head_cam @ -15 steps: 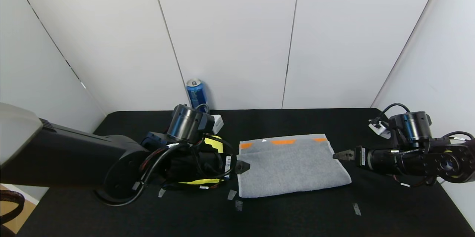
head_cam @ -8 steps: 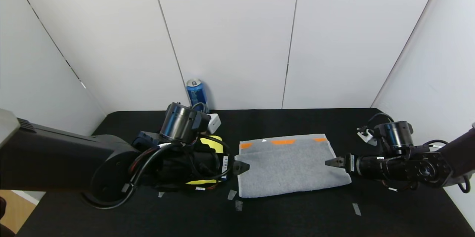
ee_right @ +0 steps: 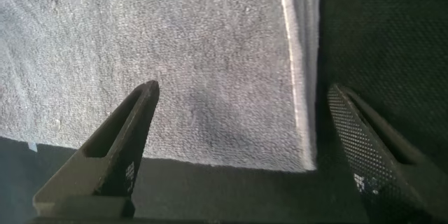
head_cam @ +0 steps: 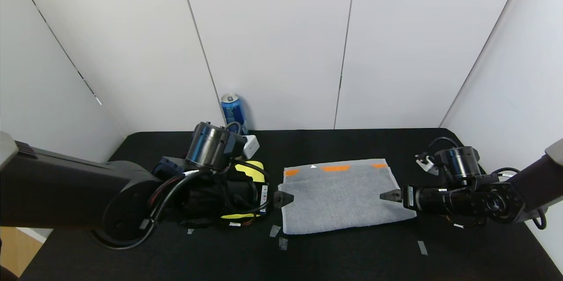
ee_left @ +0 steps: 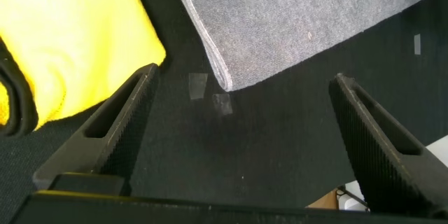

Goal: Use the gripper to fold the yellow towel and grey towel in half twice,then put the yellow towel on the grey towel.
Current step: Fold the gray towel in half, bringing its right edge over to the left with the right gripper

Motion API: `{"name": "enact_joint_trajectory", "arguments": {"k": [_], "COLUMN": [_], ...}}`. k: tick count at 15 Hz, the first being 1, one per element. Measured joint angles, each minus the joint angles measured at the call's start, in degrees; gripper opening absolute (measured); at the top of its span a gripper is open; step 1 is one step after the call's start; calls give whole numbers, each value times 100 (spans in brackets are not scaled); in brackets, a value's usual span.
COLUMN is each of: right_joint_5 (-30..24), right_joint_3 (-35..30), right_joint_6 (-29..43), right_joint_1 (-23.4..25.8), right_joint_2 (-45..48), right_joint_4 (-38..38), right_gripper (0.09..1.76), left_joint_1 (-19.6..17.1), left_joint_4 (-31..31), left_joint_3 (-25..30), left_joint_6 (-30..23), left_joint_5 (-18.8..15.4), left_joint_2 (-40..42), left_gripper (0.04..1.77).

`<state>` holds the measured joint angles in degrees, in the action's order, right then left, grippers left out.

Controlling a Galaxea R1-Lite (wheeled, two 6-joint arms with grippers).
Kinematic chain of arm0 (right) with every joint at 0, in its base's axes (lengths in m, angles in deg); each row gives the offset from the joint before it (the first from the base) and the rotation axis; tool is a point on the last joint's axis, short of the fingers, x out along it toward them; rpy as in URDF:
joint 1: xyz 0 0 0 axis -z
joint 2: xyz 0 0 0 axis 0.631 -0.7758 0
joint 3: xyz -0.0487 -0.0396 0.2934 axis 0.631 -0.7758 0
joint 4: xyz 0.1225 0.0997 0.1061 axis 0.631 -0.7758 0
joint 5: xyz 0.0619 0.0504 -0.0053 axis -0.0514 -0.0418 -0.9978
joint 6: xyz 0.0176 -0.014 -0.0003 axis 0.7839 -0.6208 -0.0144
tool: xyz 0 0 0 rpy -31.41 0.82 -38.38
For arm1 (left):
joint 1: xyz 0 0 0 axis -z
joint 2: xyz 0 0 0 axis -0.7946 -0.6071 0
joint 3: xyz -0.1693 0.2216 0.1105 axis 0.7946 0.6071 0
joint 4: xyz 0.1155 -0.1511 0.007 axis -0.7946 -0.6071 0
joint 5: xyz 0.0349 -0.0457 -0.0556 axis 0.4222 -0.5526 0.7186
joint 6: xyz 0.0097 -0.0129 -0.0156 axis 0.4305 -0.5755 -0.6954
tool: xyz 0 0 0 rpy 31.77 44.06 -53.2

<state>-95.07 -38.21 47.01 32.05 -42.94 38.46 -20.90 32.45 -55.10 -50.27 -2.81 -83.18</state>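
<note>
Yellow towel (head_cam: 250, 170), a bright, soft microfibre cloth with thin dark edging, lies on the left part of the black table (head_cam: 352, 254), largely hidden in the head view beneath the left arm; in the left wrist view its plush, rounded folds (ee_left: 70, 49) bulge just beside one finger. Left gripper (head_cam: 281, 198) hangs low over the table between the two cloths, its black ribbed fingers (ee_left: 115, 129) spread wide with nothing between them but bare table and two small pieces of clear tape (ee_left: 210, 92). Blue drinks can (head_cam: 232, 111), a smooth cylinder, stands upright at the back against the white panelled wall. Grey towel (head_cam: 343, 197), a light grey terry cloth with a nubbly looped pile, lies flat at the table's centre as a rectangle folded once: the upper layer stops short of the far edge, where orange marks (head_cam: 335, 168) show along the lower layer. Its stitched hem and doubled edge (ee_right: 297, 91) appear in the right wrist view. Right gripper (head_cam: 389, 195) reaches in low from the right, its tip over the towel's right edge; its dark wedge-shaped fingers (ee_right: 115, 147) stand wide apart, one above the grey pile, the other above the black table, gripping nothing. Further slips of tape (head_cam: 422, 248) lie on the table near the front.
</note>
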Motion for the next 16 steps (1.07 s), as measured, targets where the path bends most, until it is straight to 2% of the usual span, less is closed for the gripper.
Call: {"name": "enact_joint_trajectory", "arguments": {"k": [13, 14, 16], "right_joint_5": [-15, -33, -30], "right_joint_3": [0, -6, -9], "right_joint_6": [-6, -11, -1], "right_joint_1": [-20, -28, -65], "right_joint_2": [12, 12, 11], "right_joint_4": [-9, -13, -13], "right_gripper": [170, 159, 125], "left_joint_1": [-9, -9, -9], "left_joint_4": [-9, -5, -2], "left_joint_3": [0, 0, 0], "left_joint_6": [0, 0, 0], "left_joint_5": [0, -2, -2], "left_joint_2": [-26, -28, -34], "left_gripper": [172, 172, 172]}}
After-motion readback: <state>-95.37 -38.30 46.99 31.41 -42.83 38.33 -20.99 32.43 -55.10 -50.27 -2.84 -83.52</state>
